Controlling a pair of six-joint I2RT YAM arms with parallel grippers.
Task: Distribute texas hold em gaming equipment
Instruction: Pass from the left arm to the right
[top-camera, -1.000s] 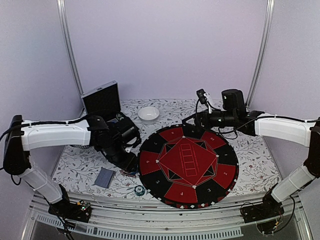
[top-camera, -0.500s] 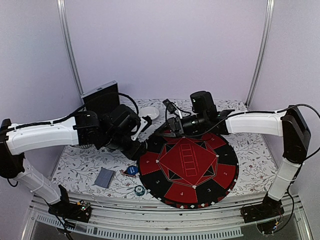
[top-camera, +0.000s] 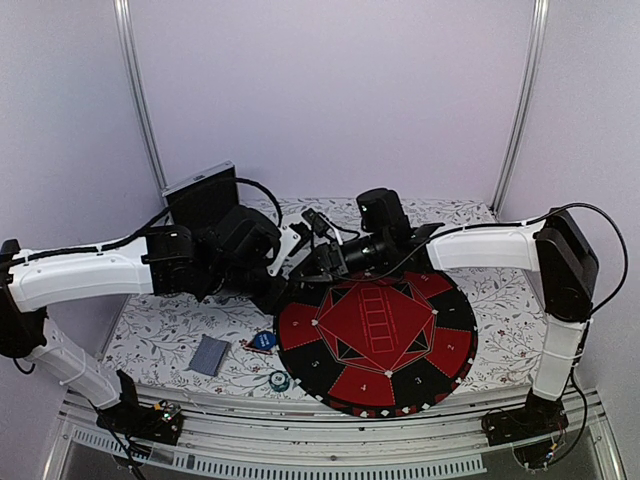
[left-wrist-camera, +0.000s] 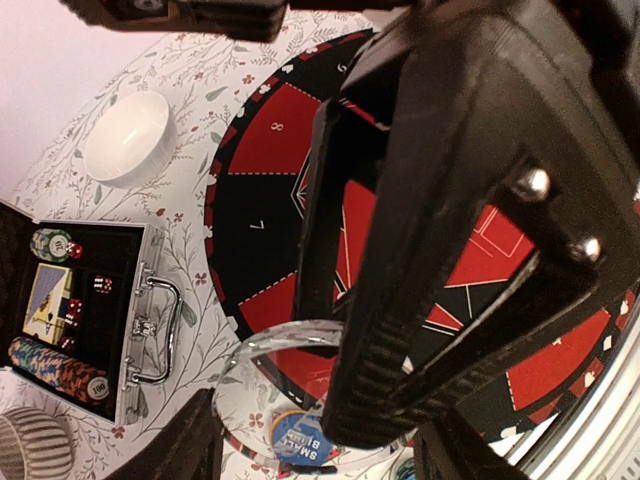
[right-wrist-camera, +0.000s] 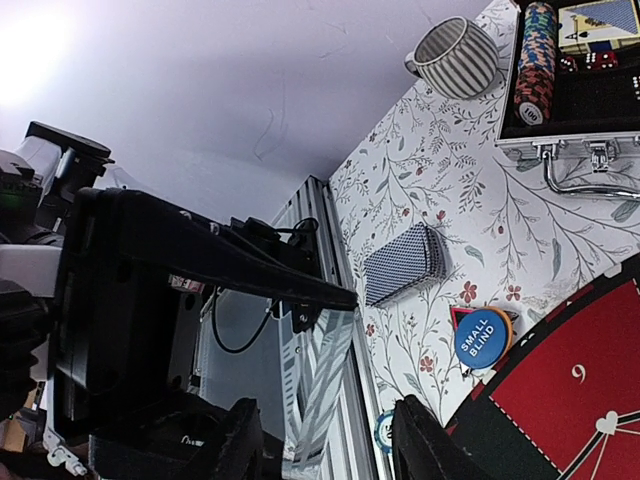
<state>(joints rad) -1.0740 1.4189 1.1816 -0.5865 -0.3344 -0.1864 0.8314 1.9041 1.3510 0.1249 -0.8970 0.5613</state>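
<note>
Left gripper (left-wrist-camera: 320, 425): fingers clamped on a clear round piece (left-wrist-camera: 268, 385), which hangs in the air above the left rim of the red-and-black mat (top-camera: 440, 345). Right gripper (right-wrist-camera: 325, 410): reaches across from the right, with its fingers spread either side of the same clear piece. A gap shows on both sides and no contact is seen. Deck of cards (top-camera: 210, 354): grey-blue backs up, lying on the floral table (top-camera: 150, 330), left of the mat. Blue button disc (right-wrist-camera: 482, 338), marked SMALL BLIND: flat on the table just off the mat's rim, between deck and mat. One loose chip (top-camera: 278, 380) lies near the table's front edge. More chips (left-wrist-camera: 52, 365) lie in rows inside the open silver case (left-wrist-camera: 150, 300) at far left, near a striped mug (right-wrist-camera: 458, 55). White bowl (left-wrist-camera: 128, 140) stands behind the mat.
</note>
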